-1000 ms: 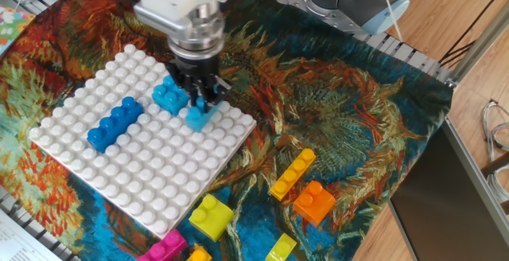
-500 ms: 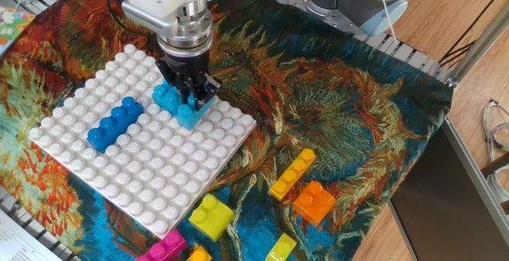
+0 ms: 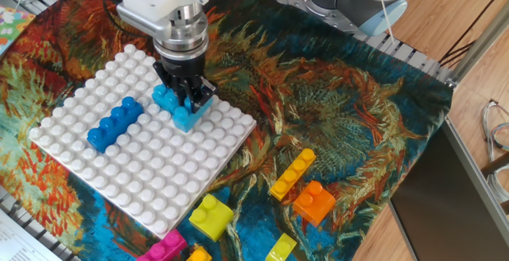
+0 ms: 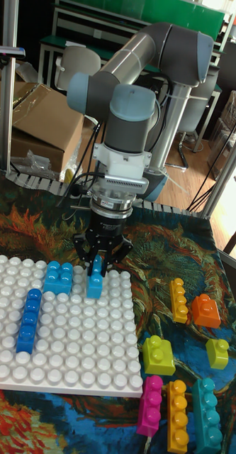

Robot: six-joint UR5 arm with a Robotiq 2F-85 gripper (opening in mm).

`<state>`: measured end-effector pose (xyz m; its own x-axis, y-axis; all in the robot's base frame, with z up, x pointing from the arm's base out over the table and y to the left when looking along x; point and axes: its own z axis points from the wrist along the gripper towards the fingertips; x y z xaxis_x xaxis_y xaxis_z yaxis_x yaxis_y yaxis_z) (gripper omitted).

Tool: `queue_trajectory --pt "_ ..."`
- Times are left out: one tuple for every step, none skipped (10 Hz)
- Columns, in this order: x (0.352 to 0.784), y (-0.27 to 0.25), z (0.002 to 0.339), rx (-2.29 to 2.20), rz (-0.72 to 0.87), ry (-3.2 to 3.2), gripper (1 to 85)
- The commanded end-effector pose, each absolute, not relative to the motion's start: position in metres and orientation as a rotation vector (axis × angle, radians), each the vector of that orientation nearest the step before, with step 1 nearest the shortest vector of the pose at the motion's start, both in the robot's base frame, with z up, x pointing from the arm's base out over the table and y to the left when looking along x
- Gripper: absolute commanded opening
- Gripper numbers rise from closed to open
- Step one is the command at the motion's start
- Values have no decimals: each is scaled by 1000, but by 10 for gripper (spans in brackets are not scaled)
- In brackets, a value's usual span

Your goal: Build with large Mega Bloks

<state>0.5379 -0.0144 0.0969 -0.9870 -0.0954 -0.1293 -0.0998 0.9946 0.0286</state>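
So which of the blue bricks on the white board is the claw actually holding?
The light blue brick between the gripper's fingers, beside another light blue block. The dark blue brick lies apart, untouched.

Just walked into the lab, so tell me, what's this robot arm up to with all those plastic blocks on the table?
The gripper is shut on a light blue block, setting it on the white baseplate right beside another light blue block. A dark blue block already sits on the plate. Yellow, orange and pink blocks lie loose on the patterned cloth nearby, not yet used.
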Motion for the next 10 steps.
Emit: queue_trajectory --pt "537 -13 94 -113 82 3011 13" --pt "535 -15 89 -128 83 3006 13" --pt "532 -17 86 -133 82 3003 13" --pt "529 -19 85 -131 78 3008 13" --pt "527 -20 84 -118 75 3015 13" --pt "525 -21 83 -105 67 3020 13" --pt "525 -20 83 -100 72 3020 13" --pt "526 -18 84 -95 77 3020 13" --pt "527 -17 85 -93 75 3020 13" --pt "528 -15 86 -88 75 3021 13"
